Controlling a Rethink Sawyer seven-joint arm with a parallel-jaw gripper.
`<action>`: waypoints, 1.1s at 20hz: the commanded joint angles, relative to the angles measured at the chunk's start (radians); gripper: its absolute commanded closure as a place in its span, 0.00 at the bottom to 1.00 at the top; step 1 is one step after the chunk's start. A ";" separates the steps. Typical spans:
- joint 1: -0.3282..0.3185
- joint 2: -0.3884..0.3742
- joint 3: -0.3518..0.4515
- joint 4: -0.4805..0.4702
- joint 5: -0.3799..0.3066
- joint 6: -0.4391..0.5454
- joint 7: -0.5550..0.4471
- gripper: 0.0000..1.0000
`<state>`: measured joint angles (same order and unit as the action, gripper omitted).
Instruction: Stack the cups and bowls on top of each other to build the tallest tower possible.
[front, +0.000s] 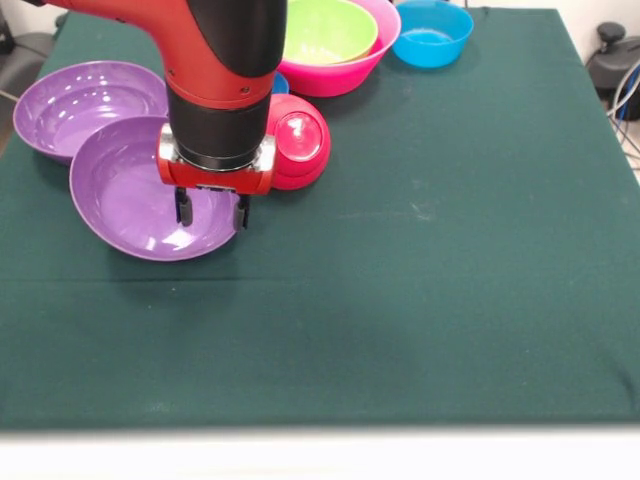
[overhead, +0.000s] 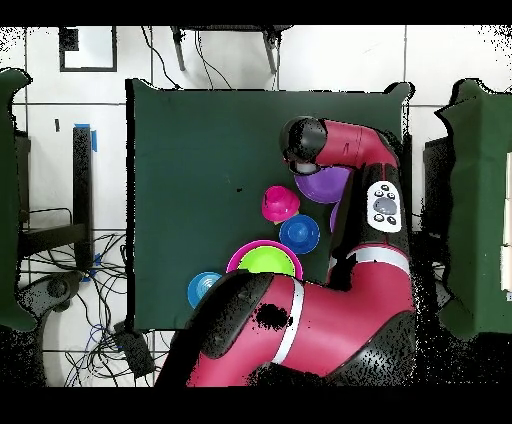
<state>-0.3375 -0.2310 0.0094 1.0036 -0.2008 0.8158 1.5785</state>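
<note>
The claw (front: 212, 210), spread and gripping nothing, straddles the rim of the nearer purple bowl (front: 130, 195), beside the crimson bowl (front: 300, 140).

A table draped in dark green cloth (front: 450, 260) carries all the dishes, bunched toward one end. Two purple bowls (front: 140, 195) sit open side up, the nearer one overlapping the rim of the other (front: 70, 105). Just beside them a crimson bowl (front: 298, 140) lies upside down. Behind it sits the big pink bowl (front: 350, 70), and near that a light blue bowl (front: 432, 35). A dark blue bowl (overhead: 299, 233) rests between the crimson and pink ones.
</note>
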 joint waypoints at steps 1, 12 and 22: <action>0.021 0.024 0.096 0.028 0.016 0.094 -0.007 0.00; 0.029 0.036 0.095 0.022 0.016 0.084 0.003 0.00; 0.031 0.099 0.088 -0.018 -0.021 0.027 -0.019 0.00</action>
<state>-0.3320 -0.2285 0.0095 1.0033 -0.1966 0.8220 1.5785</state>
